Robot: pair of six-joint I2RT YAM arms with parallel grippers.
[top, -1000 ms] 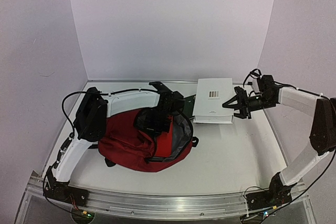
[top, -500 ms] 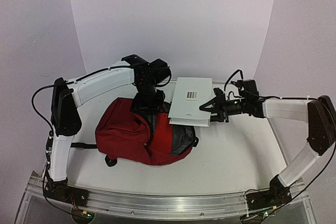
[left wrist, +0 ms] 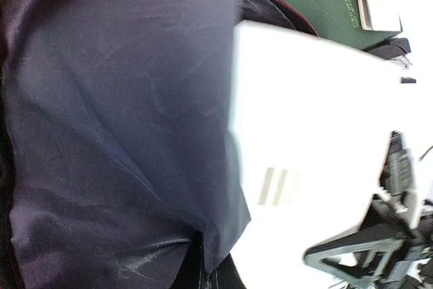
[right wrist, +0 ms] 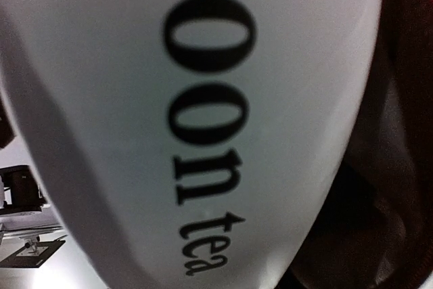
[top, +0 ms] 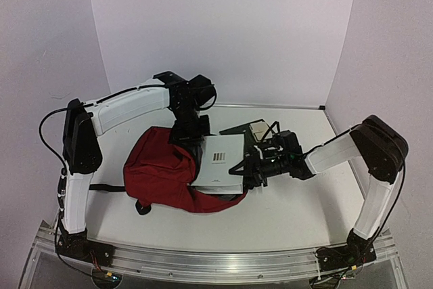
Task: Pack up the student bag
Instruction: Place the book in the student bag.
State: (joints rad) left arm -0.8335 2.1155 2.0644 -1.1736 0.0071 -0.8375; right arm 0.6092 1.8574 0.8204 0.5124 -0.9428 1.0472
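Note:
The student bag (top: 159, 174), dark red, lies left of centre with its mouth facing right. My left gripper (top: 186, 135) is shut on the bag's upper rim and holds the grey lining (left wrist: 115, 133) up. A white book (top: 220, 166) with a barcode lies tilted with its left edge inside the mouth. My right gripper (top: 243, 167) is shut on the book's right edge. In the left wrist view the white book (left wrist: 311, 153) lies next to the lining. The book's spine (right wrist: 203, 120) with black letters fills the right wrist view and hides my fingers.
A dark green book (top: 238, 128) and a smaller white item (top: 260, 128) lie on the table behind the right gripper. A black strap (top: 108, 187) trails left from the bag. White walls close the table at the back and sides.
The right arm has carried the white book from the back right down and left into the bag's mouth. The left arm raised the bag's rim, then stayed still.

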